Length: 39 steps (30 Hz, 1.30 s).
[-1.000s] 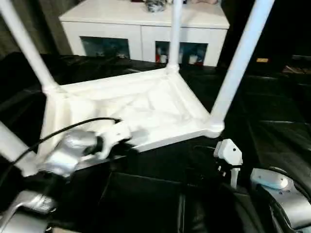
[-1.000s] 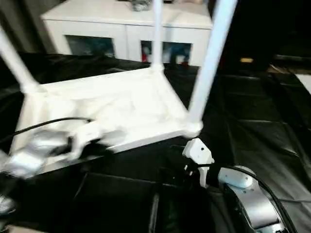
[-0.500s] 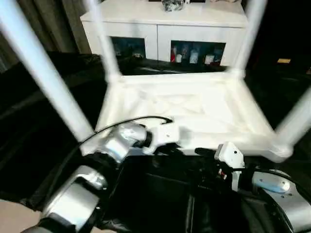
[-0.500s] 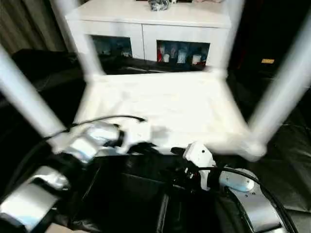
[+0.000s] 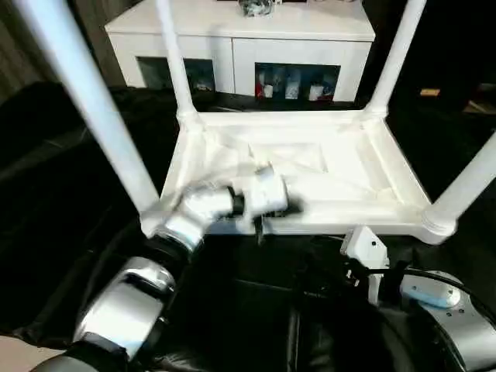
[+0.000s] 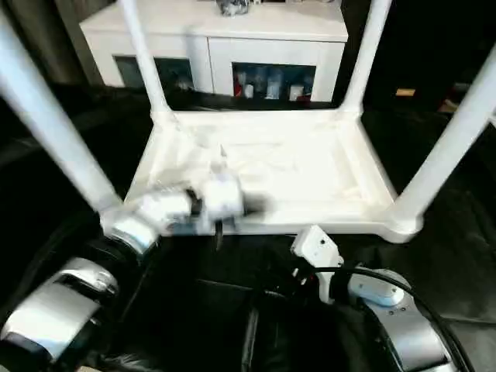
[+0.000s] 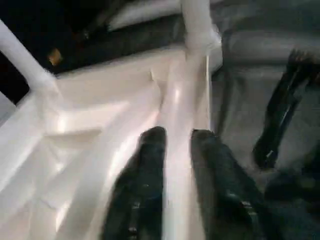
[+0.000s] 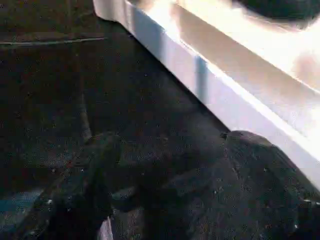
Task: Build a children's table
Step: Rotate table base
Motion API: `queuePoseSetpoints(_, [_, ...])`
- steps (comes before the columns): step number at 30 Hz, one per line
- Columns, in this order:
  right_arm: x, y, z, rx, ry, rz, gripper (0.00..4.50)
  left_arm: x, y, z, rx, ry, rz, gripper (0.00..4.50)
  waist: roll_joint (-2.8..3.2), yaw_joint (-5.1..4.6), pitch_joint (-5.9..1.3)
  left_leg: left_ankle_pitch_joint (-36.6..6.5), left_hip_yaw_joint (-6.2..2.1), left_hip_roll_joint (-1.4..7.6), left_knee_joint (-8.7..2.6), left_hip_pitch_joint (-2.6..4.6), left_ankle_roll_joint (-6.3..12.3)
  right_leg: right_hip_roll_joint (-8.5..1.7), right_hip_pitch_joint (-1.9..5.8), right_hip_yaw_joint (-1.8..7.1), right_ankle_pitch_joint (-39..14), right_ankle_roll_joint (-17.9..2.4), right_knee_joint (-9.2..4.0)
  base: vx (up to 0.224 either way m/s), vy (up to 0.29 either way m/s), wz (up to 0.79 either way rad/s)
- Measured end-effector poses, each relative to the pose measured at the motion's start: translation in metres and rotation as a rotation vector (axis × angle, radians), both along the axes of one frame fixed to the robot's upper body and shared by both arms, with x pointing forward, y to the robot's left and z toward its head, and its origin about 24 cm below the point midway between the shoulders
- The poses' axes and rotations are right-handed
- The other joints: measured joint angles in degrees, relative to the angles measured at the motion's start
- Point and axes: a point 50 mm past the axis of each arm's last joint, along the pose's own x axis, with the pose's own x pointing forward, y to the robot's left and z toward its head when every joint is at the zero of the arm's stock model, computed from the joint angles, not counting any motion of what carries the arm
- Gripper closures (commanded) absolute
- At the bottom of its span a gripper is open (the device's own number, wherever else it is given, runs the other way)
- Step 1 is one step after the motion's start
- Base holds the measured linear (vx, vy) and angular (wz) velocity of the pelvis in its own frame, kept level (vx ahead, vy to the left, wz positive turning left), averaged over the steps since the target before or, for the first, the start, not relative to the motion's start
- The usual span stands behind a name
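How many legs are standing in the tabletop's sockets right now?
4. Near-left leg, far-left leg, far-right leg, near-right leg, one at each corner of the upside-down tabletop.

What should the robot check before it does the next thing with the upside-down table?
1. All four legs stand in the tabletop's corner sockets: ok.
2. Tabletop lies underside up on the black surface: ok.
3. Left gripper moves free above the near rim, fingers a little apart: ok.
4. Right gripper open, holding nothing, beside the rim: ok.
5. Legs pushed fully home: cannot tell.
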Motion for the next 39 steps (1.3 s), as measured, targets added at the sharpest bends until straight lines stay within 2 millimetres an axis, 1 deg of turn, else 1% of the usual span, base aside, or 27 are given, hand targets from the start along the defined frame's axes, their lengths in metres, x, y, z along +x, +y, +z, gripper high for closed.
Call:
queuePoseSetpoints(1, [0.000,0.003,-0.001,0.009,-0.003,0.000,0.81,-0.007,0.009,-0.002,-0.049,0.023,0.004,3.32,0.00,-0.30,0.00,0.00,0.00,-0.02,0.01,0.02,0.00,0.00,0.01,0.05,-0.02,-0.02,0.00,0.000,0.000,0.00])
queuePoseSetpoints(3, [0.000,0.003,-0.001,0.011,-0.003,-0.007,0.81,-0.019,0.019,-0.010,-0.093,0.077,0.013,3.02,-0.14,-0.26,0.09,-0.01,0.00,-0.02,0.01,-0.03,-0.01,0.00,-0.03,0.02,-0.05,-0.05,0.00,0.000,0.000,0.00])
queuePoseSetpoints(5, [0.002,0.004,-0.001,0.004,-0.007,-0.011,0.81,-0.026,0.026,-0.014,-0.102,0.129,0.026,3.01,-0.16,-0.02,0.16,-0.01,0.00,0.01,0.03,-0.08,-0.02,0.00,-0.02,-0.01,-0.05,-0.06,-0.01,0.000,0.000,0.00])
queuePoseSetpoints(6, [0.005,0.005,0.000,-0.005,-0.021,-0.016,0.81,-0.036,0.036,-0.012,-0.118,0.143,0.034,2.98,-0.02,-0.29,0.14,-0.02,0.05,0.01,0.02,0.00,-0.02,-0.01,-0.02,0.07,-0.04,-0.07,0.00,0.000,0.000,0.00])
queuePoseSetpoints(7, [0.006,0.001,0.000,-0.023,-0.024,-0.038,0.81,-0.043,0.041,-0.013,-0.118,0.166,0.034,2.86,-0.01,-0.38,0.13,-0.02,0.06,-0.01,0.02,0.15,-0.03,0.00,0.12,0.13,-0.05,-0.06,0.01,0.000,0.000,0.00])
queuePoseSetpoints(8, [0.012,-0.003,-0.002,-0.061,-0.037,-0.074,0.81,-0.056,0.052,-0.012,-0.111,0.194,0.041,2.86,0.00,-0.62,0.15,-0.03,0.06,0.00,-0.03,0.15,-0.05,0.01,0.08,0.10,-0.07,-0.07,0.01,0.000,0.000,0.00])
queuePoseSetpoints(10, [0.021,-0.017,-0.005,-0.120,-0.052,-0.174,0.81,-0.076,0.067,-0.018,-0.073,0.259,0.038,2.56,0.08,-0.93,0.13,-0.03,0.05,-0.01,-0.02,0.27,-0.06,0.04,0.13,0.13,-0.07,-0.06,0.04,0.000,0.000,0.00])
queuePoseSetpoints(11, [0.027,-0.023,-0.006,-0.143,-0.058,-0.215,0.81,-0.085,0.073,-0.021,-0.057,0.299,0.049,2.56,0.07,-1.13,0.21,-0.04,0.06,-0.02,-0.08,0.26,-0.07,0.05,0.10,0.18,-0.08,-0.05,0.05,0.000,0.000,0.00])
queuePoseSetpoints(13, [0.038,-0.023,-0.007,-0.149,-0.077,-0.280,0.81,-0.103,0.081,-0.027,-0.057,0.355,0.065,2.56,0.10,-1.56,0.24,-0.02,0.05,-0.02,-0.13,0.29,-0.09,0.09,0.09,0.20,-0.09,-0.04,0.05,0.000,0.000,0.00])
queuePoseSetpoints(14, [0.045,-0.027,-0.007,-0.166,-0.092,-0.328,0.81,-0.109,0.081,-0.028,-0.067,0.378,0.068,2.56,0.18,-1.48,0.30,0.02,0.04,-0.03,-0.13,0.24,-0.16,0.09,0.08,0.20,-0.24,0.21,0.04,0.000,0.000,0.00])
queuePoseSetpoints(15, [0.051,-0.029,-0.006,-0.177,-0.104,-0.359,0.81,-0.112,0.083,-0.028,-0.077,0.388,0.079,2.56,0.17,-1.55,0.31,0.02,0.04,-0.03,-0.16,0.22,-0.16,0.11,0.11,0.24,-0.25,0.23,0.04,0.000,0.000,0.00])
queuePoseSetpoints(16, [0.055,-0.032,-0.004,-0.180,-0.115,-0.386,0.81,-0.113,0.085,-0.027,-0.083,0.390,0.091,2.56,0.16,-1.41,0.31,0.02,0.04,-0.02,-0.16,0.24,-0.16,0.15,0.14,0.30,-0.25,0.23,0.04,0.000,0.000,0.00])
queuePoseSetpoints(18, [0.069,-0.035,0.000,-0.196,-0.138,-0.441,0.81,-0.122,0.099,-0.028,-0.082,0.399,0.162,2.56,0.13,-1.91,0.30,0.04,-0.03,0.01,-0.16,0.33,-0.20,0.25,0.15,0.36,-0.25,0.23,0.06,0.000,0.000,0.00])
queuePoseSetpoints(20, [0.080,-0.039,-0.003,-0.230,-0.142,-0.500,0.81,-0.132,0.116,-0.032,-0.049,0.431,0.243,2.56,-0.09,-2.22,0.34,0.06,-0.23,0.01,-0.17,0.33,-0.23,0.35,0.09,0.27,-0.26,0.24,0.06,0.000,0.000,0.00])
queuePoseSetpoints(23, [0.090,-0.043,-0.009,-0.256,-0.151,-0.564,0.81,-0.136,0.133,-0.033,-0.028,0.446,0.331,2.56,-0.24,-2.21,0.41,0.06,-0.31,0.02,-0.19,0.34,-0.23,0.41,0.06,0.25,-0.26,0.25,0.07,0.000,0.000,0.00])
queuePoseSetpoints(24, [0.095,-0.041,-0.011,-0.247,-0.150,-0.583,0.81,-0.136,0.139,-0.031,-0.032,0.444,0.356,2.56,-0.27,-2.26,0.42,0.06,-0.31,0.02,-0.19,0.35,-0.23,0.41,0.06,0.26,-0.26,0.25,0.07,0.000,0.000,0.00])
queuePoseSetpoints(26, [0.103,-0.044,-0.012,-0.249,-0.165,-0.646,0.81,-0.134,0.149,-0.025,-0.038,0.419,0.398,2.56,-0.28,-2.33,0.44,0.06,-0.31,0.01,-0.17,0.34,-0.23,0.41,0.01,0.26,-0.26,0.24,0.04,0.000,0.000,0.00])
queuePoseSetpoints(28, [0.107,-0.052,-0.012,-0.272,-0.187,-0.709,0.81,-0.134,0.159,-0.021,-0.023,0.401,0.427,2.56,-0.32,-2.36,0.45,0.06,-0.30,-0.02,-0.16,0.34,-0.23,0.40,0.04,0.30,-0.26,0.24,0.00,0.000,0.000,0.00])
queuePoseSetpoints(31, [0.113,-0.070,-0.009,-0.299,-0.238,-0.846,0.81,-0.134,0.176,-0.021,-0.036,0.393,0.505,2.56,-0.32,-2.33,0.46,0.06,-0.24,-0.07,-0.10,0.32,-0.23,0.37,0.03,0.38,-0.25,0.23,-0.01,0.000,0.000,0.00])
queuePoseSetpoints(33, [0.113,-0.077,-0.005,-0.280,-0.269,-0.877,0.81,-0.133,0.183,-0.022,-0.046,0.379,0.544,2.56,-0.45,-2.29,0.45,0.06,-0.24,-0.06,-0.09,0.33,-0.23,0.37,0.04,0.38,-0.25,0.23,0.00,0.000,0.000,0.00])
queuePoseSetpoints(34, [0.114,-0.077,-0.003,-0.247,-0.273,-0.873,0.81,-0.133,0.185,-0.022,-0.064,0.372,0.558,2.56,-0.48,-2.34,0.46,0.06,-0.24,-0.06,-0.09,0.33,-0.23,0.37,0.03,0.37,-0.25,0.24,0.00,0.000,0.000,0.00])
queuePoseSetpoints(35, [0.114,-0.074,0.001,-0.174,-0.278,-0.850,0.81,-0.129,0.189,-0.020,-0.108,0.355,0.583,2.56,-0.50,-2.49,0.47,0.06,-0.24,-0.05,-0.10,0.32,-0.23,0.37,-0.01,0.36,-0.24,0.23,0.01,0.000,0.000,0.00])
queuePoseSetpoints(37, [0.114,-0.061,0.011,-0.065,-0.315,-0.764,0.81,-0.124,0.197,-0.013,-0.155,0.310,0.620,2.56,-0.57,-2.59,0.46,0.06,-0.26,0.00,-0.12,0.32,-0.23,0.42,-0.01,0.33,-0.22,0.21,0.06,0.000,0.000,0.00])
queuePoseSetpoints(39, [0.111,-0.049,0.018,0.018,-0.352,-0.674,0.81,-0.122,0.206,-0.007,-0.185,0.281,0.637,2.56,-0.65,-2.84,0.41,0.06,-0.28,0.02,-0.12,0.37,-0.23,0.43,0.00,0.32,-0.07,0.08,0.10,0.000,0.000,0.00])
